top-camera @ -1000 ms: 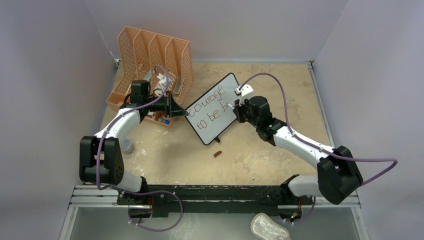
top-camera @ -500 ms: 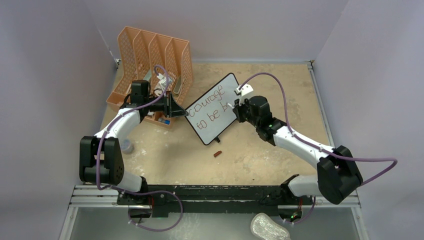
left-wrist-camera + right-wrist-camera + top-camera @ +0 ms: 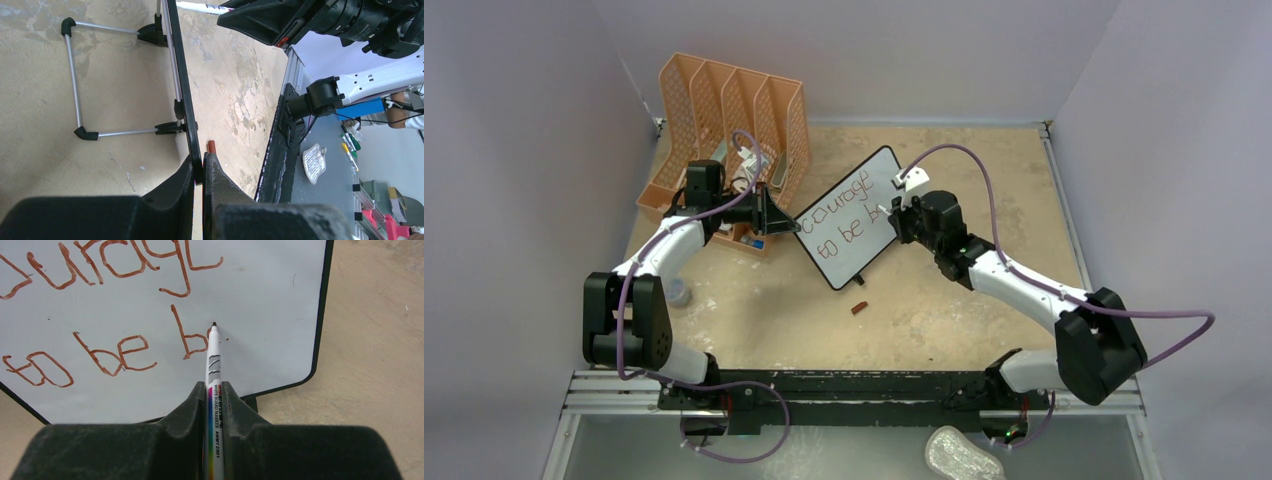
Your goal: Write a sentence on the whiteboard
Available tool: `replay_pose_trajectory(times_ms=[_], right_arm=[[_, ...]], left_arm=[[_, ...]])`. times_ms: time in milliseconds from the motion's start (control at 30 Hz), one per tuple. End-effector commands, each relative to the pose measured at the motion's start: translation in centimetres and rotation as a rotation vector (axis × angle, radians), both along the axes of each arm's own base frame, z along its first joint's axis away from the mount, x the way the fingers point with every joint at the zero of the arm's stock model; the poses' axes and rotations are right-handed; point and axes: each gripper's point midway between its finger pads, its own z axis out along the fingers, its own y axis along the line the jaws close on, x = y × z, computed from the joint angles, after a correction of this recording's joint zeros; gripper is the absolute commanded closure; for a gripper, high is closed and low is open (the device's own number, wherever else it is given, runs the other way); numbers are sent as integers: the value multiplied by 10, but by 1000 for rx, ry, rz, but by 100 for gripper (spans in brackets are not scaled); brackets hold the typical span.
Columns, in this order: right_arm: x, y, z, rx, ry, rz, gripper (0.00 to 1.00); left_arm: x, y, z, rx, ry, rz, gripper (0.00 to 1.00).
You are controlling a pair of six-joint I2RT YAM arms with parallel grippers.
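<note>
The whiteboard (image 3: 882, 170) stands propped and turned diagonally in the middle of the surface, somewhat nearer to its far edge. The left end effector (image 3: 198, 172) is closed tightly on the thin black frame at the board's left side, which should steady it against the pressure of writing. The right end effector (image 3: 215, 390) is closed around a marker (image 3: 214, 365), whose tip stands at the open bowl of a "b" (image 3: 187, 337) (whether it truly touches the board, I cannot tell). The sentence (image 3: 120, 352) reads "courage" above and "to be b" below, so I judge the last word is only begun. To do it well the tip needs light, even contact and small letters, since little white space is left before the right frame. Pale walls (image 3: 874, 50) close the room on three sides. The sandy, stained surface (image 3: 984, 200) carries an orange file organizer (image 3: 724, 100) at its far left corner and a small brown piece (image 3: 859, 308) in front of the board.
</note>
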Motion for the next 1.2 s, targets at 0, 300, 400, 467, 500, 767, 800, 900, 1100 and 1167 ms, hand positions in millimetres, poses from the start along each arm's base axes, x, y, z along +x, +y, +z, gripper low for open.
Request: replay_pose_trajectory(times_ms=[0,300,400,467,500,767,800,900,1100,1167], right_arm=[[14,8,27,36,-74,6,100],[19,0,23,25,-72,-50,100],[21,-2,20,20,-65,-63,100],[21,-4,18,16,-59,-71,100],[21,-4,17,14,-56,-74,100],[18,-4,12,11,-38,-65,100],[17,-4,13,14,-37,-61,100],[13,-3,11,13,-28,-45,100],[6,-3,11,14,-16,-24,100],[4,-3,8,11,-9,-18,100]], left_arm=[[6,2,-13,44,-10,13,100],[6,2,-13,44,-10,13,100],[6,3,-13,45,-12,14,100],[6,3,-13,45,-12,14,100],[6,3,-13,45,-12,14,100],[6,3,-13,45,-11,13,100],[6,3,-13,45,-11,13,100],[6,3,-13,45,-11,14,100],[6,3,-13,45,-12,14,100],[6,2,-13,44,-13,13,100]])
